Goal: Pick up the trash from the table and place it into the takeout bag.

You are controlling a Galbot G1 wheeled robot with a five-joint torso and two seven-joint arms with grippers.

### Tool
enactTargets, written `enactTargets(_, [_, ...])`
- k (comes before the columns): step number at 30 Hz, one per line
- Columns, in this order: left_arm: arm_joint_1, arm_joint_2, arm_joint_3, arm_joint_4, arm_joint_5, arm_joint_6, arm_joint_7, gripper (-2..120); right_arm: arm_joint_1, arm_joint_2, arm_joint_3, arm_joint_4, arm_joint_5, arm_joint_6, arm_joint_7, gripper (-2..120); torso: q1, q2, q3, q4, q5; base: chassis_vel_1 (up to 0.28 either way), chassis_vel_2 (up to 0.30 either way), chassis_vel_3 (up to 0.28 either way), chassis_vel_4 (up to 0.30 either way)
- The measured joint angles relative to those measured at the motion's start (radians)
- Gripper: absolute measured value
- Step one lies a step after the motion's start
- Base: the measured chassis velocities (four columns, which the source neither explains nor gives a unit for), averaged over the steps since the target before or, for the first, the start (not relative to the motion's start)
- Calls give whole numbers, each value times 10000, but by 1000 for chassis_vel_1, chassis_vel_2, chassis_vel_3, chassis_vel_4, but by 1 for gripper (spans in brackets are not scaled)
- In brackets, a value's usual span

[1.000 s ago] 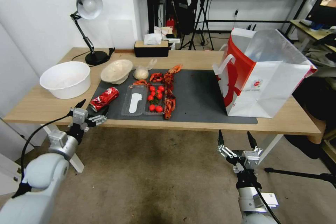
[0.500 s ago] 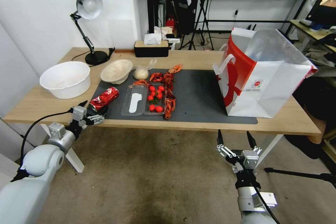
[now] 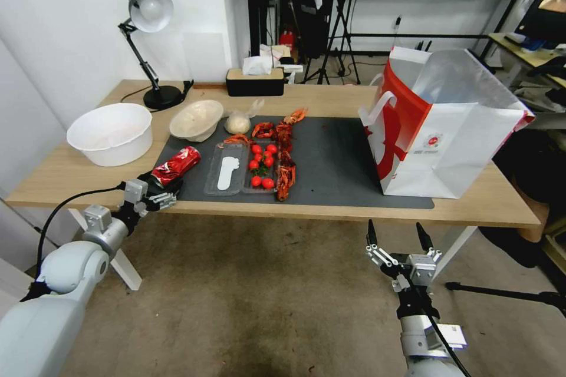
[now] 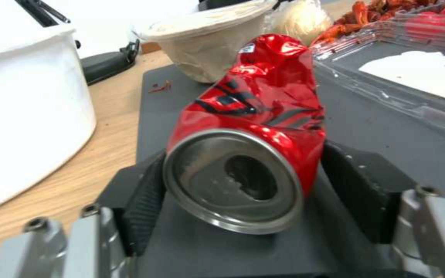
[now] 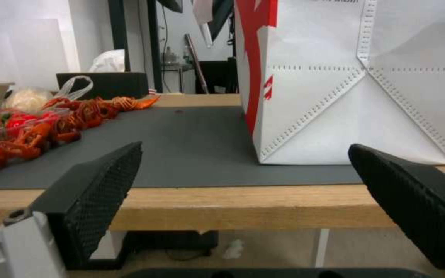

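I find the crushed red can (image 3: 175,166) lying on its side at the near left corner of the grey mat (image 3: 336,165), on the table (image 3: 59,179). Its long axis runs diagonally, open top end toward me and the table's front edge, far end angled toward the beige bowl (image 3: 196,119). In the left wrist view the can (image 4: 256,127) sits between the two black pads, its silver top facing the camera; the pad (image 4: 143,200) on one side is at the rim, the other pad is just beside the can's body. I cannot tell whether they press it.

My left claw (image 3: 154,188) is at the table's front edge, spread around the can's near end, the arm reaching up and forward from low on the left, forearm slanted toward the mat corner.

My right claw (image 3: 396,234) is held in front of the table's front edge, a little above table-top height, spread wide, holding nothing, fingers pointing forward. Its wrist view looks level across the mat toward the takeout bag (image 5: 356,85).

The takeout bag (image 3: 442,129) stands upright at the mat's right end, mouth open. A white tub (image 3: 110,132) sits left of the can, off the mat. A clear tray (image 3: 236,168) lies just right of the can.
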Motion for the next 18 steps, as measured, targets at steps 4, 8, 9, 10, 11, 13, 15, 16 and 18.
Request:
enactTargets(4, [-96,65,39,80,3,-61,-15,61,41,-1,-15,-41,1,0,6,100,0,0,0,0,0,0,0,0,0])
enactTargets(8, [-134,170,40,107,-2,-174,5,54,51,-2,-16,-76,2,-1,12,100,0,0,0,0,-1,0,0,0,0])
enactTargets(9, [-134,195,40,99,-4,-203,26,54,52,1,-18,-78,1,-2,12,100,0,0,0,0,0,0,0,0,0])
enactTargets(10, [-134,195,40,99,-4,-203,26,54,52,1,-18,-78,1,-2,12,100,0,0,0,0,0,0,0,0,0])
enactTargets(11, [-129,222,44,67,-13,-261,49,54,52,9,-19,-81,1,-3,13,100,0,0,0,0,0,0,0,0,0])
enactTargets(13, [-111,260,48,-38,-32,-315,89,54,51,22,-22,-85,-9,-4,13,100,0,0,-1,0,-1,0,0,0,0])
enactTargets(15, [-92,283,48,-133,-64,-330,96,54,47,23,-23,-89,-18,-4,13,100,0,0,-1,0,0,0,0,0,0])
enactTargets(16, [-84,290,48,-163,-74,-335,97,54,46,24,-23,-89,-20,-4,13,100,0,0,-1,0,-1,0,0,0,0])
enactTargets(18, [-56,319,44,-290,-110,-348,101,54,34,26,-23,-90,-29,-4,14,100,0,0,-1,0,-1,0,0,0,0])
